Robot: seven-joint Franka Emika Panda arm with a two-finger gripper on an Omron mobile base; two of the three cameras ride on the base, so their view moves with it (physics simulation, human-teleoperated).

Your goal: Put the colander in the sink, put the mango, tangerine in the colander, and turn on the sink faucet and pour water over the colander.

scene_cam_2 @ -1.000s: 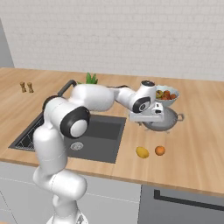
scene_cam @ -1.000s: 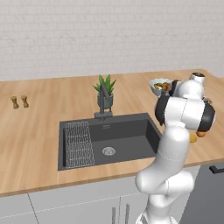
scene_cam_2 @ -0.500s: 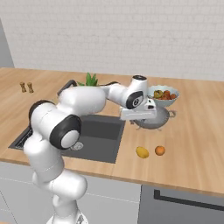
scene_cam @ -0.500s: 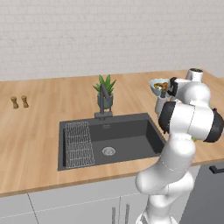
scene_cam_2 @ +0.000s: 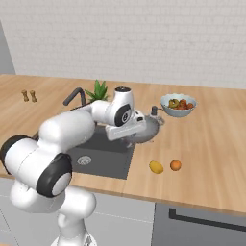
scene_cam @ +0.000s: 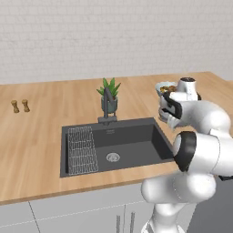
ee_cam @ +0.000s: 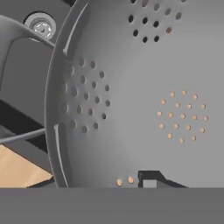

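The colander is a grey perforated metal bowl. It hangs just above the counter at the right edge of the sink. My gripper is shut on its rim. In the hand view the colander's inside takes up most of the picture, and one fingertip pokes in over the rim. The sink's steel drain shows past the colander's edge. The yellow mango and the orange tangerine lie side by side on the counter, right of the sink near the front. The dark faucet stands behind the basin with no water running.
A pale bowl of mixed fruit sits on the counter behind the colander. A spiky plant stands just behind the faucet. A wire rack lies in the sink's left part. Two small shakers stand far left.
The arm has carried the colander left, away from the fruit bowl and up to the sink's right edge. The mango and tangerine have stayed put.
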